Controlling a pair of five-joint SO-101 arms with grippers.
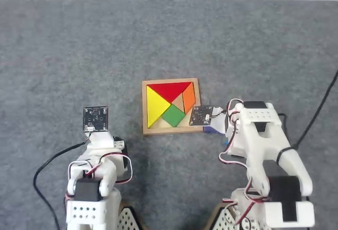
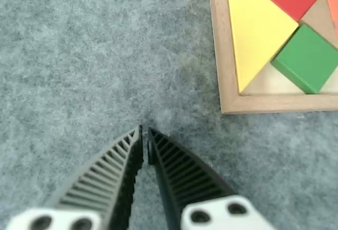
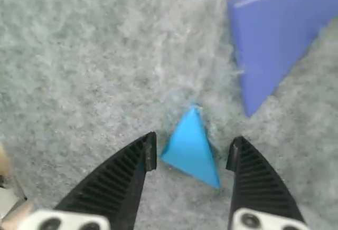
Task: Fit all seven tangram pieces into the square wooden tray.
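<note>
The right gripper [image 3: 193, 139] is closest to the camera. Its two black fingers are spread wide and grip nothing. The light blue triangle [image 3: 191, 148] lies flat on the grey carpet [image 3: 79, 56], right between the fingers and not touching either one. Its long side runs almost the same way as the fingers, a bit slanted, and faces one finger. Its square corner pokes toward the other finger, and its sharp tip points out ahead of the fingertips. A squeeze would press a corner on one side and a flat edge on the other, so I think the triangle could spin or pop out. A dark blue piece [image 3: 274, 45] lies farther ahead, off to one side.

The left gripper [image 2: 145, 131] is pinched closed on nothing. The tray [image 2: 217, 56] sits ahead of it and to one side, with a yellow triangle [image 2: 253, 29] and a green square [image 2: 309, 56] inside.

From above, a red triangle [image 1: 170, 90] and an orange piece [image 1: 189, 99] also lie in the tray. Bare wood shows between the pieces, so it is not full yet.
</note>
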